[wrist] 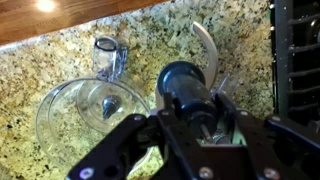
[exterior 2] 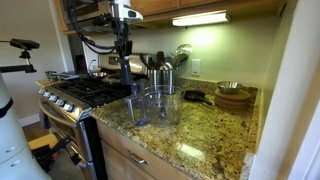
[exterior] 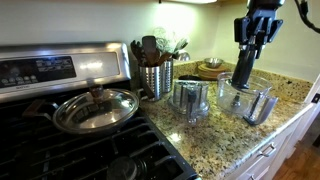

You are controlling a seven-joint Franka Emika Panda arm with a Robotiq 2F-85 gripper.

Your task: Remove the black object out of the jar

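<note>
A black stove [exterior: 60, 140] fills the left side in both exterior views. On one of its burners sits a steel pan [exterior: 95, 110] under a glass lid. Just to the right, at the back of the granite table [exterior: 225, 145], a metal utensil holder [exterior: 155, 78] stands upright, packed with dark spoons and spatulas. Next comes a clear plastic container [exterior: 190, 100], standing in front of the utensil holder. Beside it, apart from it, is the clear jar [exterior: 248, 98], upright, with its handle toward the front.

Beside that jar, on the stove side, hangs the gripper [exterior: 250, 46], pointing down. Its fingers are closed around the top of the black blade spindle [exterior: 243, 68], which hangs upright beside the jar. The spindle's lower end is about level with the rim, and it is fully clear of the jar. In the wrist view the spindle shows as a dark round hub with a curved metal blade [wrist: 207, 50] sticking out. The jar lies to its left there, with a raised post at its centre. Round wooden boards sit stacked, with a metal bowl on top, at the far right of the table.
</note>
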